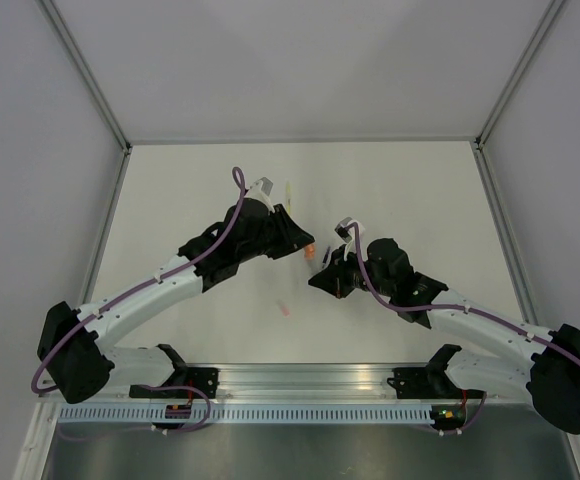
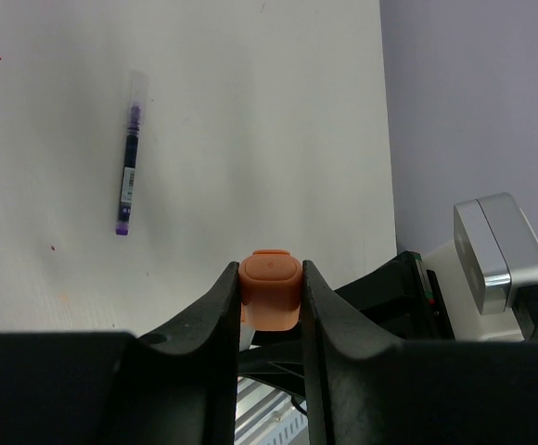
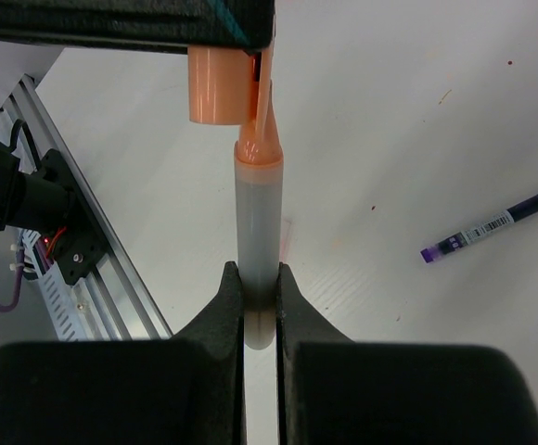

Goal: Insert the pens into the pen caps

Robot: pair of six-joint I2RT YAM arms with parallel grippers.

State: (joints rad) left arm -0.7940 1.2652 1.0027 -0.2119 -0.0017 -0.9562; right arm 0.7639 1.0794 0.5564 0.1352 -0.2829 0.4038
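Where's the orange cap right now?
In the left wrist view the orange cap is pinched in the left gripper; the right wrist view shows it beside the orange tip of the grey pen held by the right gripper, not yet on it.

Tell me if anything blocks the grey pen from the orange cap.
Nothing visible does. The pen in the right claw appears to have its tip beside the cap, held by the left claw, not inside it.

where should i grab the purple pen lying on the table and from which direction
Take the purple pen mid-barrel, at its white label, coming straight down and pinching across its width. It lies flat on the table with bare surface on both sides, and a centred grip should keep so slim a pen level.
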